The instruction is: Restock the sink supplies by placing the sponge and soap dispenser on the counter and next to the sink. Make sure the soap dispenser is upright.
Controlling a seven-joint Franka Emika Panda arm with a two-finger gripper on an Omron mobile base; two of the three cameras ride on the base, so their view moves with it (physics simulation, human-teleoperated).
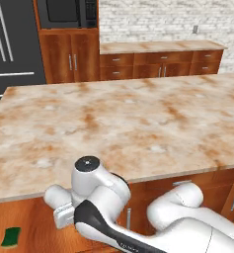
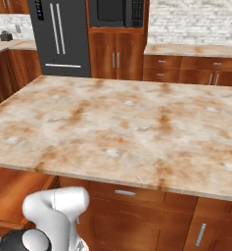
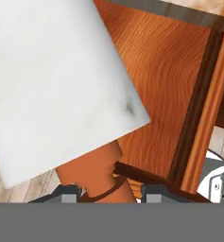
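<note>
The marbled island top (image 1: 118, 123) spreads above its wood cabinet fronts (image 3: 151, 85). The soap dispenser (image 3: 52, 90) lies along the gripper (image 3: 111, 194), pump end clamped between narrow jaws, body pointing away. The sponge (image 1: 11, 237) lies low beside the island.

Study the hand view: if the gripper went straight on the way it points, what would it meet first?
The soap dispenser: the gripper is shut on its pump top. Beyond it, probably a wooden cabinet front; depth unclear.
</note>
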